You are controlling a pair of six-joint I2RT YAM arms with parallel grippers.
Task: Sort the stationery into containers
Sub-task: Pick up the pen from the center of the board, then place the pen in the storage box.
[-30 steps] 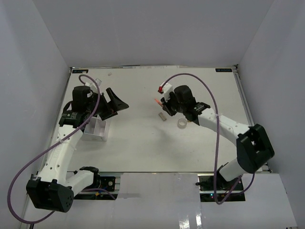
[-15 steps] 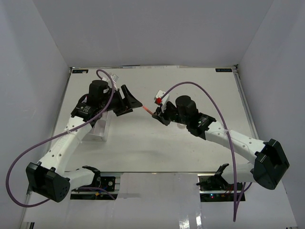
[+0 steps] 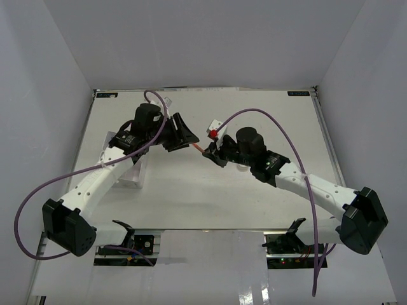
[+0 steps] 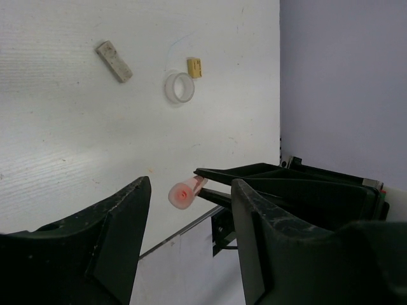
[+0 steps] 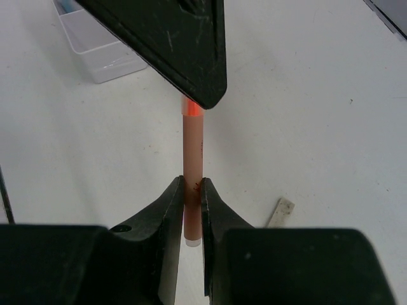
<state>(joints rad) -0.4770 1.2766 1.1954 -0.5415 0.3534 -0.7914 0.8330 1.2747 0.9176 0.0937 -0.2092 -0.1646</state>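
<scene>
In mid-air, right gripper (image 5: 192, 190) clenched on a pink pen (image 5: 193, 149), far tip hidden (behind the wide-open left gripper (image 4: 189, 185)).

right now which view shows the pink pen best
Right wrist: the pen runs lengthwise mid-frame, pinched in the right gripper. Left wrist sees only its end, foreshortened, between the fingers of the open left gripper. Top shows a thin sliver.

White table (image 3: 191, 197): tray (image 3: 133, 179) left; tape roll (image 4: 179, 87) beside tan block (image 4: 194, 67), grey block (image 4: 114, 53) near.
</scene>
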